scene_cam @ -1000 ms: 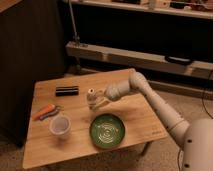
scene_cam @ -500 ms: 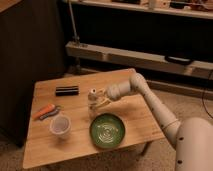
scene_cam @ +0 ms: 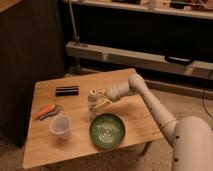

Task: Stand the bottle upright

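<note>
Taking the green bowl (scene_cam: 107, 130) as the landmark, the orange-handled tool (scene_cam: 45, 110) lay far to its left near the table's (scene_cam: 80, 150) left edge, and 1 translucent plastic cup (scene_cam: 60, 126) stood just left of the bowl. Further back and to the left of the bowl lay a small dark bar-shaped object (scene_cam: 67, 90). Directly behind the bowl's left rim, the bottle (scene_cam: 93, 102) appeared close to upright, cap upward, its base on or just above the tabletop. The gripper (scene_cam: 101, 101) sat against the bottle's right side, behind the bowl, and was opening to release the bottle, though the contact was hard to confirm. To the right, the white arm ran back over the table's far right corner. The likely risk was a topple: if the base was not flat when released, or a finger dragged on withdrawal, the slim bottle could tip forward into the bowl or left toward the cup.
</note>
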